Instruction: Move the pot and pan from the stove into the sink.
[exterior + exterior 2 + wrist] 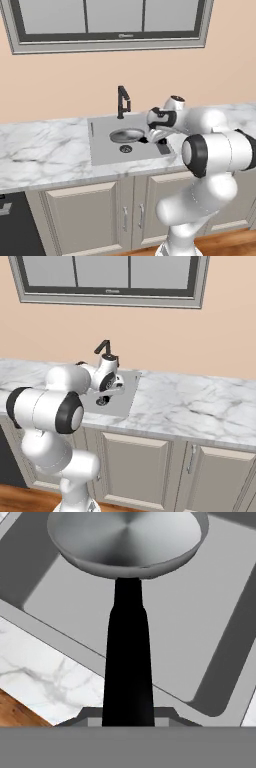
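Pan over sink basin, near drain, faucet behind. Pincer clenched on pan's black handle, bowl cantilevered out front. Judgement: light, rigid metal; long handle is natural hold, though pan may tip. Fingertips hidden behind handle in hand view. Whether pan touches basin floor: unclear.

Home kitchen, rendered: white marble counter w/ recessed grey rectangular sink, slim black angular faucet, beige panelled cabinet doors, grey-framed window, wood floor.
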Motion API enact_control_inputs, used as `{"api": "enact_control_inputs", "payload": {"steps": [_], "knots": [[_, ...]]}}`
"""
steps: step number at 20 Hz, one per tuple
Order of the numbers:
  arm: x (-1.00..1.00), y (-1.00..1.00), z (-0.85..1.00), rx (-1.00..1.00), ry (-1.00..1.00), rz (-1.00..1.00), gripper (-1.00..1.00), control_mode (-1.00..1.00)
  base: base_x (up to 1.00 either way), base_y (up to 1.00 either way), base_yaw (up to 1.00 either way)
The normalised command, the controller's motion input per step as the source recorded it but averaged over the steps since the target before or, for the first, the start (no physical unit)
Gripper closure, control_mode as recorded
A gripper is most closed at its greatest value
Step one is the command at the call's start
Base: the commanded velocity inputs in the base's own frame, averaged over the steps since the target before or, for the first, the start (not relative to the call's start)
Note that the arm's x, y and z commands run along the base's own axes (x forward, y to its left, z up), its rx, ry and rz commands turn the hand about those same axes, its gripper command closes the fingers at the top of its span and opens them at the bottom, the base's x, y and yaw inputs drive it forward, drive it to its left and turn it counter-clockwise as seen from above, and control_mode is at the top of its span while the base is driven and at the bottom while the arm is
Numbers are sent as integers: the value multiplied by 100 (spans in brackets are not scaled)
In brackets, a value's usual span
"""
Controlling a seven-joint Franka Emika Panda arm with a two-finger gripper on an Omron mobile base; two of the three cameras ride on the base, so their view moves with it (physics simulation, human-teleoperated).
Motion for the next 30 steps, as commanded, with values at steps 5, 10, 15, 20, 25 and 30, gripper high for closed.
{"api": "enact_control_inputs", "payload": {"steps": [5,10,15,20,25,30], "knots": [[52,13,-40,-3,0,1,100,-100,0,0,0],[57,2,-34,0,0,4,100,-100,0,0,0],[41,0,-24,0,-1,2,100,-100,0,0,0],[33,0,-16,0,0,0,100,-100,0,0,0],[19,0,-2,0,0,0,-100,-100,0,0,0],[1,-2,56,0,10,-5,-100,-100,0,0,0]]}}
